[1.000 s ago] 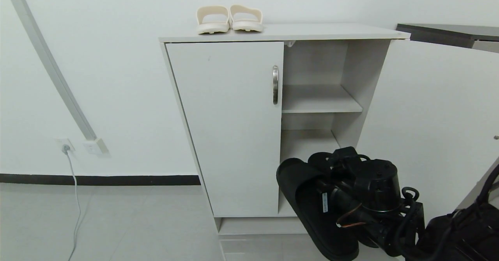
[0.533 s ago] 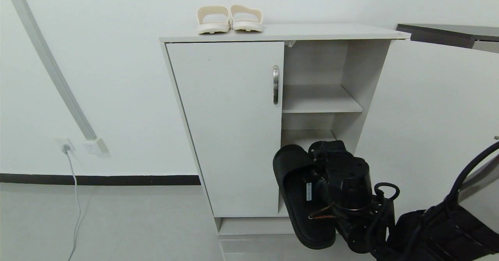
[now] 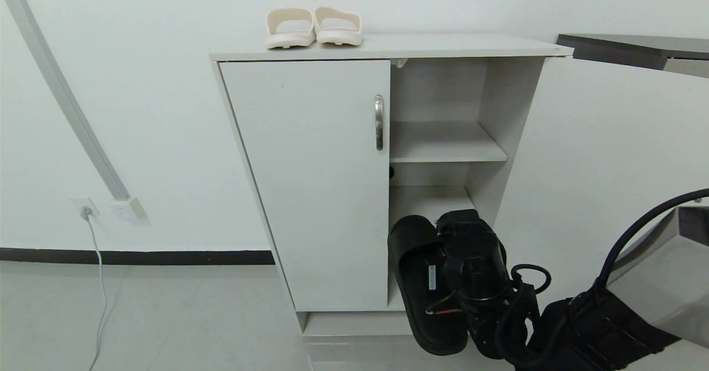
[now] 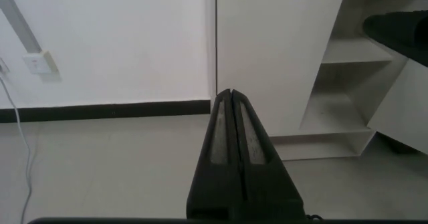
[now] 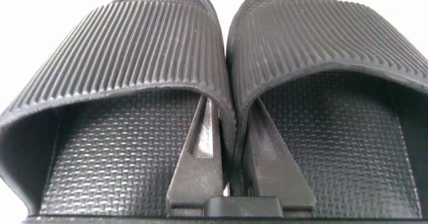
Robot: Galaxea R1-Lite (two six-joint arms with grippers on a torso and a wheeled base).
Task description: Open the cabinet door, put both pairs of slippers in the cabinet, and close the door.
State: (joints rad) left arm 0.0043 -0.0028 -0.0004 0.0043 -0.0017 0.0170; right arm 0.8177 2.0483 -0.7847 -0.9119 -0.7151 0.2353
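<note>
Black pair going into the open cabinet

Head view: black slippers (image 3: pixel 426 282) hang before the cabinet's (image 3: pixel 310 194) open lower part; cream slippers (image 3: pixel 313 27) sit on top. Left wrist view: my left end effector (image 4: pixel 231 137) is clenched and empty. Right wrist view: my right end effector (image 5: pixel 231 150) pinches both straps. Next, I reckon: push inside, level, release.

My head camera faces the white wooden cabinet (image 3: pixel 304 183) from above, in front; my left wrist camera shares its open shelves (image 4: pixel 354 50) from lower down; my right wrist camera sits tight against the black ribbed slippers (image 5: pixel 154 70).
</note>
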